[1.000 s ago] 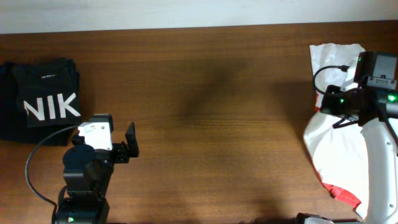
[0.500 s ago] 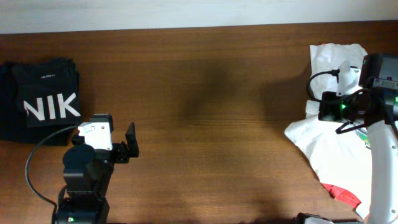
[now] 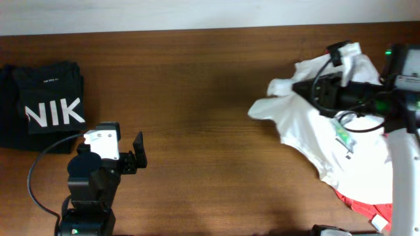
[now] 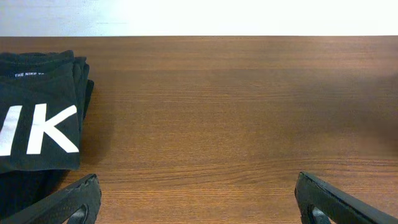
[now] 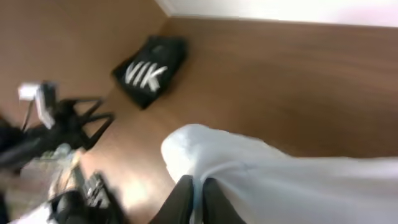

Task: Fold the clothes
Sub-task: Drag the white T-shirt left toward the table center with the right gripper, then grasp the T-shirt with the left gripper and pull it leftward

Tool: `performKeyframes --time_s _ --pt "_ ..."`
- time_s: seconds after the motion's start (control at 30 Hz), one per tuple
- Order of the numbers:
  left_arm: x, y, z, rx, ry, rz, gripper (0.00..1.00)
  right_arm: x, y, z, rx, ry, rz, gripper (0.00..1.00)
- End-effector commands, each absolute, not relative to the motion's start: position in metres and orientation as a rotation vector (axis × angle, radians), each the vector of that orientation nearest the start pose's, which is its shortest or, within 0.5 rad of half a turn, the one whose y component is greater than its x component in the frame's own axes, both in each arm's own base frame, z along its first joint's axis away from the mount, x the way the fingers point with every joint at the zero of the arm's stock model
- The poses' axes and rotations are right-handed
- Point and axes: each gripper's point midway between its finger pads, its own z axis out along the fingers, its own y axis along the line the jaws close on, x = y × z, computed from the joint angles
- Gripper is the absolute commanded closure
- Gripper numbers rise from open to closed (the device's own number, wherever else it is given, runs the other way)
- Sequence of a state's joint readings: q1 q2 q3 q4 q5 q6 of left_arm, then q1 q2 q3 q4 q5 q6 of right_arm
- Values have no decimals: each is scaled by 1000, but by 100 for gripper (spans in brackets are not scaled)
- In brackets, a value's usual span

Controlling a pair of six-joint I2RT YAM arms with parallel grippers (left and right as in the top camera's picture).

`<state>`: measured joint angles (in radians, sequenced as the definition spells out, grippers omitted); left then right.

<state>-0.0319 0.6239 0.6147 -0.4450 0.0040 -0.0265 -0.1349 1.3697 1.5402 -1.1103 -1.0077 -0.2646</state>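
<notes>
The white T-shirt lies bunched at the right of the table, with a small green graphic showing on it. My right gripper is shut on a fold of the shirt near its upper left edge and holds that part lifted toward the table's middle. In the right wrist view the two dark fingers pinch white cloth between them. My left gripper is open and empty at the front left; its fingertips frame bare wood.
A folded black shirt with large white letters lies at the far left, and it also shows in the left wrist view. A red shirt peeks out under the white one at the front right. The wall edge runs along the back.
My right gripper has moved left and toward the back, dragging the white shirt out toward the table's middle. The left arm has not moved.
</notes>
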Motion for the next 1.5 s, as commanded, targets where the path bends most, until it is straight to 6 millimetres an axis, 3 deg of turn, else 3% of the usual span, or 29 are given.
performKeyframes --time_s 0.0,0.1,0.2,0.3,0.33,0.37,0.43,0.57,0.6,0.7,0.83,1.0,1.03,1.27,1.3,1.37,1.4,1.43,1.47 --pt "273 -12 226 29 2005 -44 1 305 147 326 -639 2200 1001 89" --pt "273 -12 226 29 2005 -45 1 317 196 284 -725 2338 885 87" --pt "273 -12 226 29 2006 -45 1 341 259 272 -803 2254 922 84" --pt "273 -12 226 29 2006 -45 1 353 293 252 -814 2251 928 83" --pt "273 -12 226 30 2006 -45 1 360 288 243 -758 2297 868 83" --pt "273 -14 226 37 2006 -57 1 372 267 230 -679 2367 708 65" --pt "273 -19 227 54 2005 -84 1 384 229 224 -514 2445 506 57" --pt "270 -37 227 122 2005 -192 1 376 134 237 -246 2548 282 27" --pt "268 -49 226 165 2007 -263 1 368 109 236 -173 2590 253 5" --pt "266 -72 217 157 2055 -473 1 351 66 232 -35 2676 205 1" --pt "264 -108 184 105 2224 -825 1 329 11 221 189 2782 151 1" --pt "258 -142 127 0 2491 -984 1 319 -12 217 295 2813 133 1" --pt "251 -157 107 6 2585 -1016 1 319 -13 217 300 2815 132 1" --pt "220 -215 34 59 2874 -1080 1 316 -13 216 302 2827 132 1" --pt "218 -220 28 42 2898 -1085 8 315 -13 216 303 2828 132 1" --pt "216 -232 19 85 2901 -1097 58 315 -13 216 303 2829 131 1" --pt "219 -235 19 100 2884 -1100 91 315 -13 216 303 2829 131 1" --pt "224 -234 18 92 2869 -1078 100 315 -14 216 304 2831 124 1" --pt "232 -228 18 65 2855 -1037 100 314 -16 215 307 2834 106 2"
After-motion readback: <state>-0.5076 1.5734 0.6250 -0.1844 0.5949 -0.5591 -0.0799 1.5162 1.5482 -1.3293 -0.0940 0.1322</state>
